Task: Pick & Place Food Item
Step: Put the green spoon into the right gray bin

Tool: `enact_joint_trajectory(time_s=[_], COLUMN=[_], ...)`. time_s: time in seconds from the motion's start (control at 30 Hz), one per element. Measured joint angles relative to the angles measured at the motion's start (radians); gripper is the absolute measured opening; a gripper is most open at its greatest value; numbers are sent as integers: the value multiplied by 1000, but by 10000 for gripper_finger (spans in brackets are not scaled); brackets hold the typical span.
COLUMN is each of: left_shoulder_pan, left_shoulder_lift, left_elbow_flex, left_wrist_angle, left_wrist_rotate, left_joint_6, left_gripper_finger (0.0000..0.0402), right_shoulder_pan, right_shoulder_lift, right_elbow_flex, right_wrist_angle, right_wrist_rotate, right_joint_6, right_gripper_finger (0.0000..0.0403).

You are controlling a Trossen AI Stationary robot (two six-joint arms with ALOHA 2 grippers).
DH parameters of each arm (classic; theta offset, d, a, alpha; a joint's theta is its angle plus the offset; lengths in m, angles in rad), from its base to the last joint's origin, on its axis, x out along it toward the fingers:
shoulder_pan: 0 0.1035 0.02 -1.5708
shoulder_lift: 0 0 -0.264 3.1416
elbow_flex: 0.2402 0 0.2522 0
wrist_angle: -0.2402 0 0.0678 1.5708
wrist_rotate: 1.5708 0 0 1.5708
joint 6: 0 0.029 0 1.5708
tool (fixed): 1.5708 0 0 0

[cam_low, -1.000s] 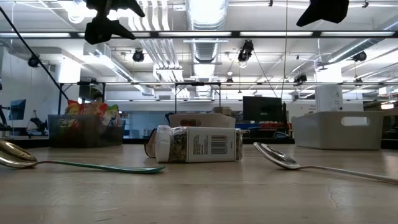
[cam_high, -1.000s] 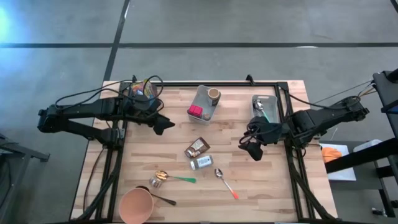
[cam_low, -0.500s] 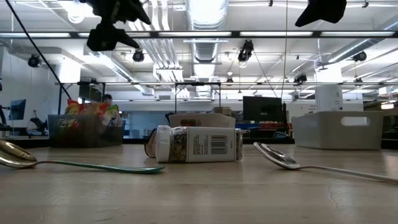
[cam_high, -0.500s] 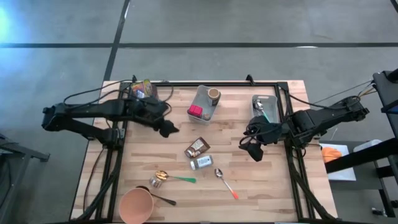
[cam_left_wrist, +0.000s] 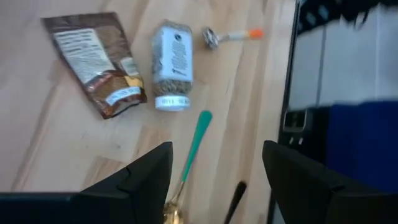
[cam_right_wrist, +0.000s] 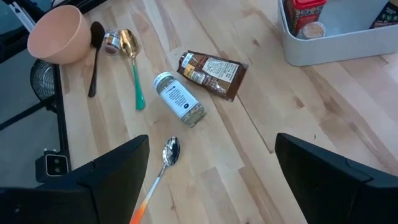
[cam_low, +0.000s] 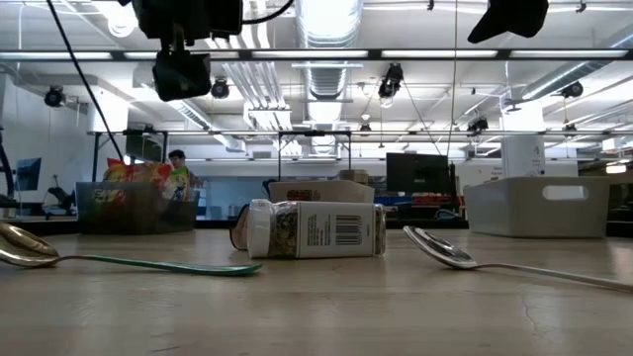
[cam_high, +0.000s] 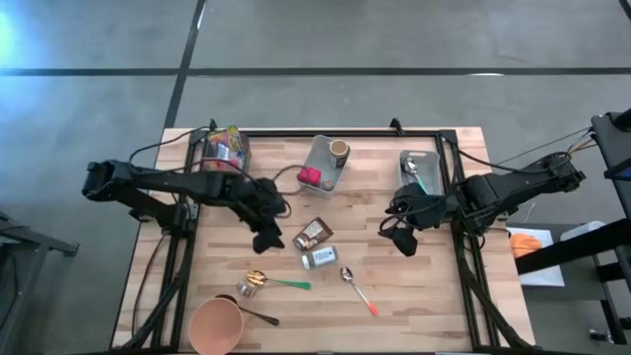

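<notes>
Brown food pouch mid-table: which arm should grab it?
Left, probably. The left tool hangs open just beside the brown pouch; the right tool, also open, sits farther off by the table's right side.

Left gripper moved: I watched it leave spot near snack bin at table's back-left, cross toward brown food pouch. Now just beside pouch, on side facing left arm's base, not touching. Left arm more stretched out over table. In low view, left gripper sits lower in frame and nearer spice jar than before, squarer to camera. Fingers apart in wrist view, nothing between them.
</notes>
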Motion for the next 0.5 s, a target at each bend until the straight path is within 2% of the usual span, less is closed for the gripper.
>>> enact_joint_trajectory(time_s=[0.23,0.5], left_shoulder_pan=[-121,-243], left_shoulder_lift=[90,210], left_elbow_flex=[16,15], left_wrist_angle=[-4,-44], left_wrist_rotate=[-15,-142], left_joint_6=[144,276], left_gripper_finger=[252,252], right_shoulder_pan=[0,0], right_shoulder_lift=[1,1], right_elbow_flex=[-9,-34], right_wrist_angle=[1,7], right_wrist_rotate=[-1,-4], right_joint_6=[0,24], right_gripper_finger=[345,345])
